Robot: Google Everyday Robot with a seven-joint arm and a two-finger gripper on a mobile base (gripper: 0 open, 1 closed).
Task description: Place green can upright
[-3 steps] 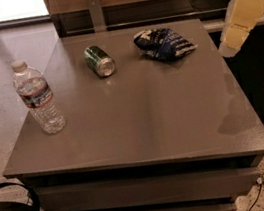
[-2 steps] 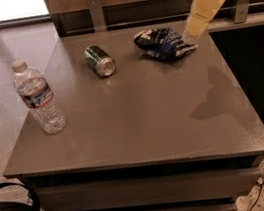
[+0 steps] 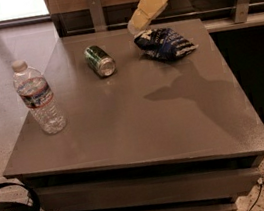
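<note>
Grey table [image 3: 127,138] fills view. Green can [image 3: 99,60] lies on side at 11 o'clock from table centre, silver end facing near side, apart from everything else. Gripper [image 3: 137,23] hangs in air at 12 o'clock, over far edge, between can and snack bag [image 3: 164,44], tip just beside bag's far-left corner. How far gripper is open: cannot tell. It touches no object. Snack bag lies flat at 1 o'clock. Water bottle [image 3: 39,98] stands upright at 9 o'clock, near left edge.
</note>
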